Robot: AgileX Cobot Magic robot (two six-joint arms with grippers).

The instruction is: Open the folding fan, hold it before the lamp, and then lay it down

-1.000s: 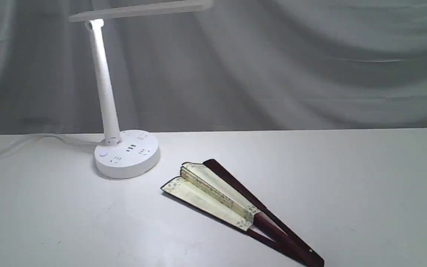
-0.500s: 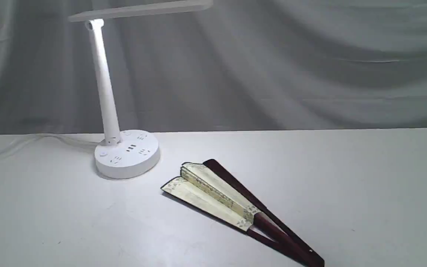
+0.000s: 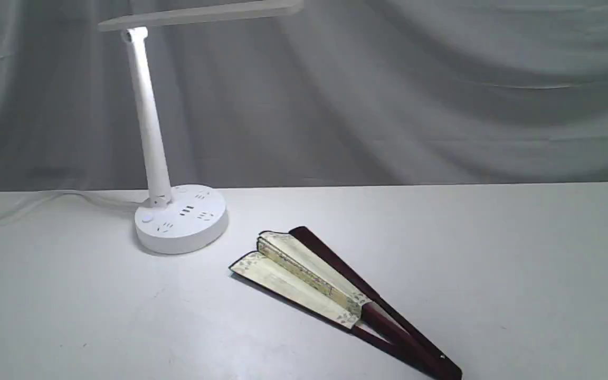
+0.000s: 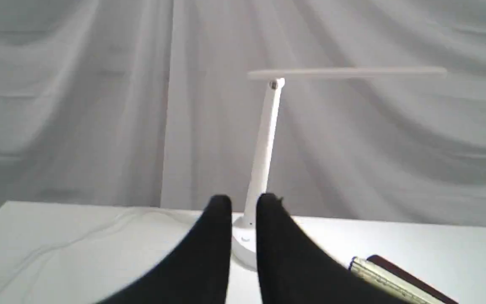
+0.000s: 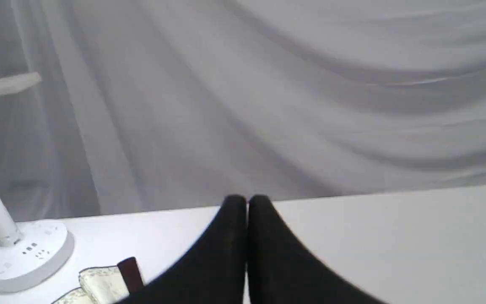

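- The left gripper (image 4: 243,207) has two smooth, matte black, tapered fingers (image 4: 209,253). They stand a narrow slit apart with nothing between them.
- The right gripper (image 5: 247,204) has the same black fingers (image 5: 222,253), tips pressed together and gripping nothing.
- Neither pair touches the folding fan (image 3: 304,274), a pleated cream paper leaf with a patterned border and dark maroon wooden guards. It lies flat on the table, apart from both grippers.
- The fan is mostly folded, splayed only into a narrow V. Its pivot is at the near right and its leaf end points far-left.
- The white plastic desk lamp (image 3: 148,121) has a slim stem, a flat bar head and a round socketed base. It stands left of and beyond the leaf end, near it but apart.
- The table (image 3: 494,264) is smooth and white, and a grey draped cloth (image 3: 415,95) hangs behind it.
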